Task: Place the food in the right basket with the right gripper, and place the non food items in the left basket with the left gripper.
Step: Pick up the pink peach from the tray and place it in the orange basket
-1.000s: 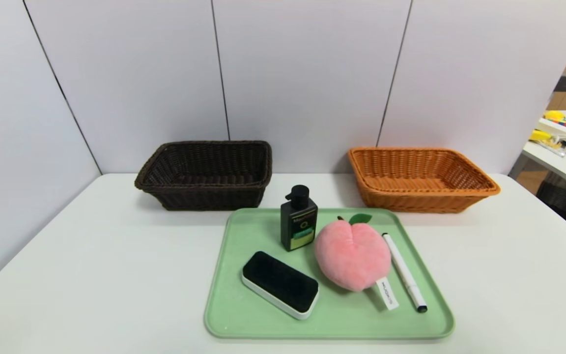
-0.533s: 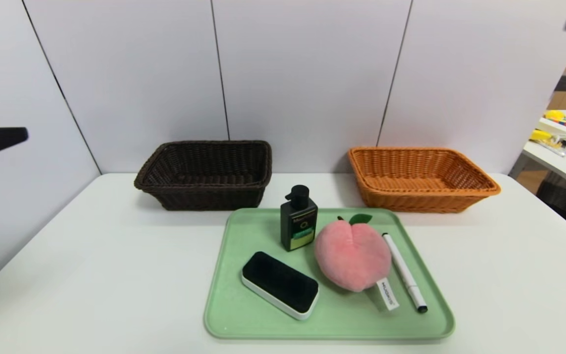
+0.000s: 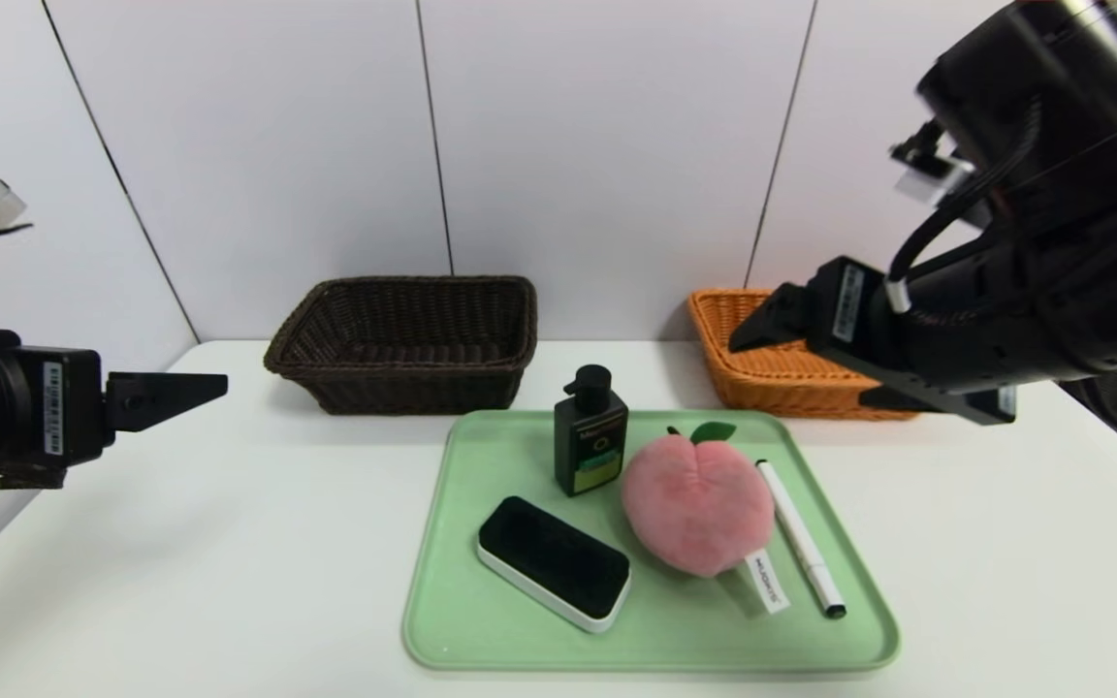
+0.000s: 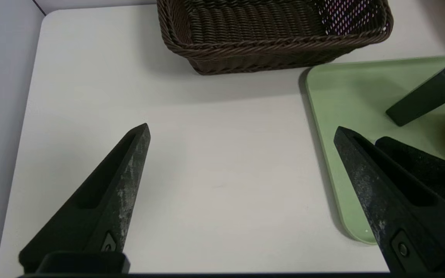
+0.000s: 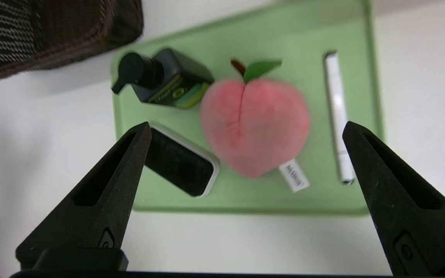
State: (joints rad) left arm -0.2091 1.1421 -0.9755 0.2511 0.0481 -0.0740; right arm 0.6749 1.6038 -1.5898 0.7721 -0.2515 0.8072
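On the green tray lie the pink plush peach, the black pump bottle, the black-topped eraser and the white marker. The dark brown basket and the orange-tan basket stand behind the tray. My right gripper hangs open high above the tray, in front of the orange basket, with the peach showing between its jaws. My left gripper is open and empty over bare table left of the tray.
The white table is backed by white wall panels on the far and left sides. My right arm's thick black body hides part of the orange basket. Another table with clutter stands off to the far right.
Both arms have swung into view from the sides. The left gripper now reaches in from the left edge and the right one from the upper right. The tray's objects have not moved.
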